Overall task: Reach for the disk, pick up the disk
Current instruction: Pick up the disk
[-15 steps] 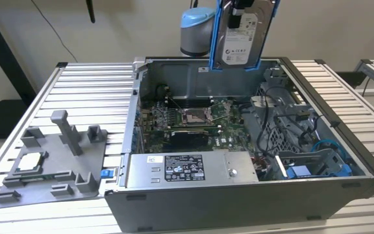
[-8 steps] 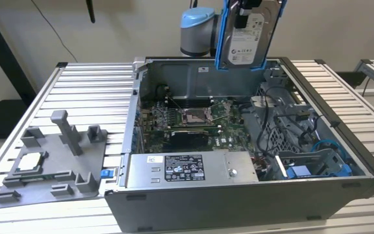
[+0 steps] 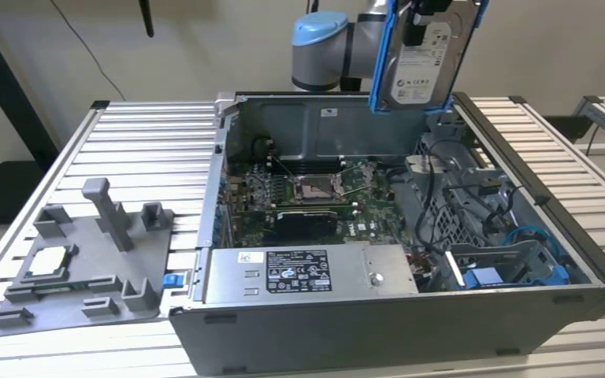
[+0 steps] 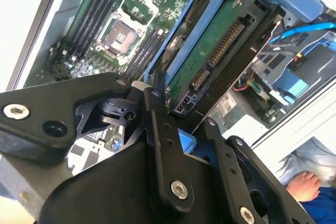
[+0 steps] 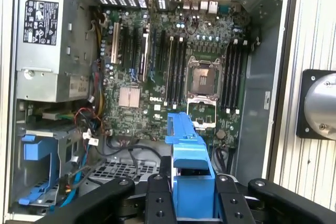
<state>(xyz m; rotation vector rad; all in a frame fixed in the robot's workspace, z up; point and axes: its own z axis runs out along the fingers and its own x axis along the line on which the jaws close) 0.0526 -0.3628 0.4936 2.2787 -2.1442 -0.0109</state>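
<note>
The gripper [image 4: 176,129] is clamping the disk [image 3: 424,59] above the open computer case [image 3: 554,236]; the second wrist view is showing its green underside, the exterior view its silver labelled face at between one and two o'clock.

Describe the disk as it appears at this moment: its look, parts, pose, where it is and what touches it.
The disk is a flat silver-grey metal drive with a white printed label, framed by a bright blue plastic bracket. In the exterior view it hangs upright in the air above the back of the open computer case, label facing the camera. The second wrist view shows its green circuit board and black connectors. The gripper is shut on it; nothing else touches it.
</note>
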